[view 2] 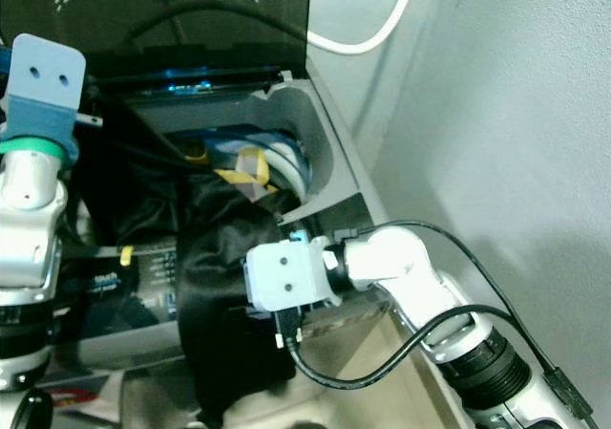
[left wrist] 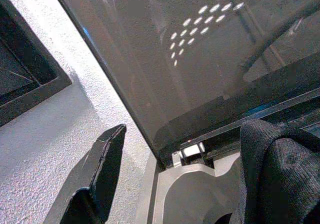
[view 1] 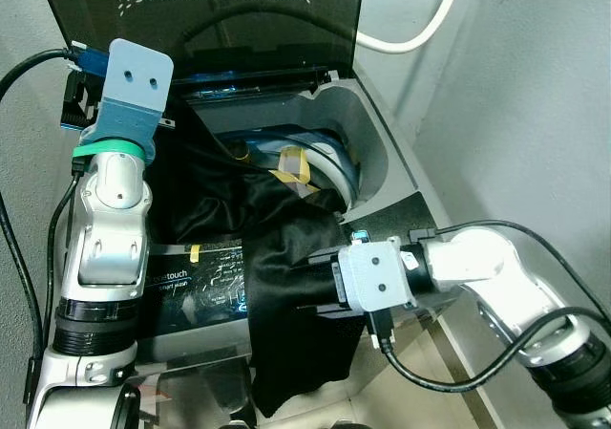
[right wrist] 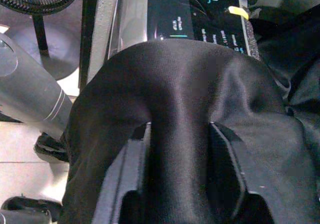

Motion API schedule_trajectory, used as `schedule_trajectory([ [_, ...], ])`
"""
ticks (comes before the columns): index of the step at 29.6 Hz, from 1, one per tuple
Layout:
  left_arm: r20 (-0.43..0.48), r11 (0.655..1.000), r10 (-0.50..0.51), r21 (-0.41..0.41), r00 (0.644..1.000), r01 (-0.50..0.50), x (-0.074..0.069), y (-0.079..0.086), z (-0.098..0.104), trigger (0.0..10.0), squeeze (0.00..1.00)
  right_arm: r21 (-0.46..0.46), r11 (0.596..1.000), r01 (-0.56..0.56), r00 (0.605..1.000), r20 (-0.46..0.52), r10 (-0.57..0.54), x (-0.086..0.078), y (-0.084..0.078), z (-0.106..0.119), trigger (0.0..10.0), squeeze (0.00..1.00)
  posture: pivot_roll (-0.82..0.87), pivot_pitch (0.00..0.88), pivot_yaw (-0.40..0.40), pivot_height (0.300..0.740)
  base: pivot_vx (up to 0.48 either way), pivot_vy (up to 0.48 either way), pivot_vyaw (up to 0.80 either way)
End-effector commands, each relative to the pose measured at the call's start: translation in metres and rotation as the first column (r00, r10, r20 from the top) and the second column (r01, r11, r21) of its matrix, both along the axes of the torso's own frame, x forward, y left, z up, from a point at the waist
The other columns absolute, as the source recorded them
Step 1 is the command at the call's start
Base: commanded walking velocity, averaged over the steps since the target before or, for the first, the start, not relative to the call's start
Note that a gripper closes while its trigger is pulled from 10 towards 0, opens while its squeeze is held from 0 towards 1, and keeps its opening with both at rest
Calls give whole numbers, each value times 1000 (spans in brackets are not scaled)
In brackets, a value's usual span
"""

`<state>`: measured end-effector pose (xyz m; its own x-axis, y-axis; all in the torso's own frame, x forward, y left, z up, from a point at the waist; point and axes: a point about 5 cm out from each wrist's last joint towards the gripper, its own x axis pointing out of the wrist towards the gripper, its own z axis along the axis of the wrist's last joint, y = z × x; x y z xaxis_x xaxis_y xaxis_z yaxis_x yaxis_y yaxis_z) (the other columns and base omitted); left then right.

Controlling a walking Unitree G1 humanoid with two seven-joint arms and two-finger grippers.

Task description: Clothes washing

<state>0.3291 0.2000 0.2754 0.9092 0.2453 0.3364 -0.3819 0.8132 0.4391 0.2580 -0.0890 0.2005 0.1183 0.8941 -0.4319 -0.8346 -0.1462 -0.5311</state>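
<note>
Black garment (view 1: 286, 286) draped over washer (view 1: 382, 161) rim, between right gripper's open fingers; left gripper (left wrist: 175, 184) spread beside lid (left wrist: 200, 59).

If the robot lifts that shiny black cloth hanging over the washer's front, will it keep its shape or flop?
Probably flop: the shiny black cloth drapes in soft folds over the washing machine's rim. Its sheen suggests it is slippery, and the right gripper is open at the cloth.

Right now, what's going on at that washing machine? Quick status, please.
Right gripper open at black garment, draped over washer's front edge. Left gripper open, raised by lid. Garment half out of drum; nothing blocking.
</note>
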Motion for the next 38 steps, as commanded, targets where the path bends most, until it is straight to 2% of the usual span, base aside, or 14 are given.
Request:
schedule_trajectory([
  [1,28,1000,-2,3,1000,2,0,0,6,10000,0,-10,999,36,999,-26,-36,3,-5,-6,0,0,-29,0,52,740,0,0,0],
  [7,30,1000,-1,2,1000,1,0,0,6,10000,0,39,999,35,999,-28,-34,4,-3,1,0,0,-30,0,52,740,0,0,0],
  [9,29,1000,-1,1,1000,1,0,0,6,10000,0,170,984,43,998,-59,-33,8,1,18,0,0,-31,0,51,740,0,0,0],
  [15,29,1000,-2,1,1000,2,0,-1,6,10000,0,350,936,44,995,-99,-10,12,5,47,0,0,-30,0,52,740,0,0,0],
  [17,30,1000,-3,0,1000,3,0,-1,6,10000,0,435,899,55,997,-71,-27,18,12,64,0,0,-31,0,51,740,0,0,0],
  [18,30,1000,-3,-1,1000,3,0,-1,6,10000,0,485,872,72,997,-22,-70,26,18,74,10000,0,-33,0,50,740,0,0,0],
  [22,33,1000,-4,-4,999,4,1,-2,6,10000,0,566,817,109,986,45,-162,40,32,88,10000,0,-33,0,47,740,0,0,0],
  [23,36,1000,-5,-7,999,5,1,-2,6,10000,0,613,779,132,976,57,-210,47,42,95,10000,0,-33,0,45,740,0,0,0],
  [24,41,1000,-4,-9,999,5,1,-3,7,10000,0,650,745,152,968,54,-244,54,52,101,10000,0,-34,0,44,740,0,0,0],
  [27,47,1000,-1,-12,999,2,1,-4,7,10000,0,681,713,167,957,63,-284,60,62,106,10000,0,-30,0,42,740,0,0,0],
  [29,76,1000,17,-19,997,-15,-1,-3,9,10000,0,732,650,205,940,37,-338,71,81,114,10000,0,-24,0,32,740,0,0,0],
  [30,76,1000,17,-19,997,-15,-1,-3,9,10000,0,732,650,205,940,37,-338,71,81,114,10000,0,-24,0,32,740,0,0,0],
  [35,165,994,106,-50,981,-99,-11,4,18,10000,0,801,533,271,869,34,-493,86,106,131,10000,0,8,0,2,740,0,0,0],
  [38,184,991,132,-56,974,-124,-16,7,19,10000,0,793,546,270,836,88,-541,86,117,125,10000,0,10,0,-4,740,0,0,0],
])
